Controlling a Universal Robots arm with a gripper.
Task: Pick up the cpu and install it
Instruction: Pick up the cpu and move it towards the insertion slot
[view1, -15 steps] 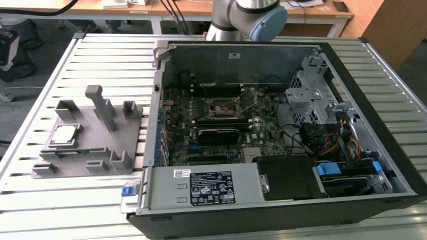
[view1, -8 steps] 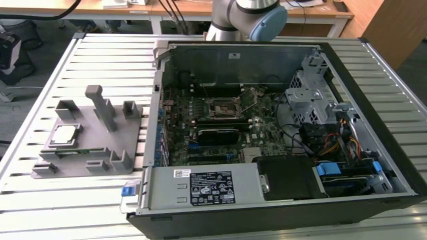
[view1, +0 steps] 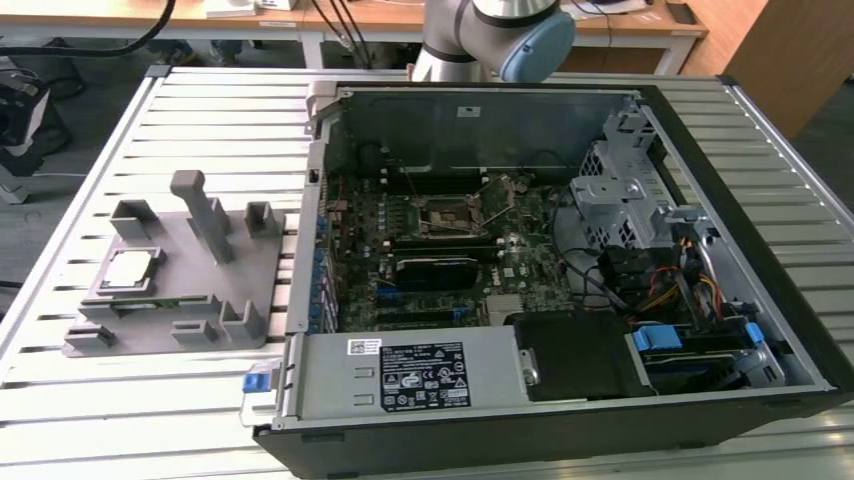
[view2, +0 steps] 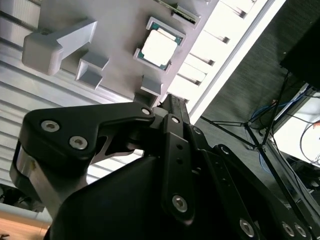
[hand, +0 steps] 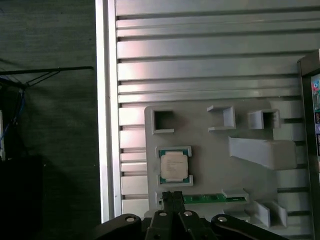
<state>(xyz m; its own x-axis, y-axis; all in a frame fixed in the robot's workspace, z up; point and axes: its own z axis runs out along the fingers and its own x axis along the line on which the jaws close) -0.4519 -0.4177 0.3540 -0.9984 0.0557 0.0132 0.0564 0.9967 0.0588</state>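
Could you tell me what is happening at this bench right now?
A robot arm is set to move the cpu into an open computer case. The cpu lies untouched in its seat on the grey fixture beside the case. In the first wrist view the tool is shut, empty and pointed near the cpu.

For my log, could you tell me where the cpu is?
The cpu lies in a pocket of the grey fixture, on the exterior view's left of the computer case.

Silver arm (view1: 451, 40), pale-blue joint cap (view1: 537, 52), black screw-studded gripper (hand: 173, 195)
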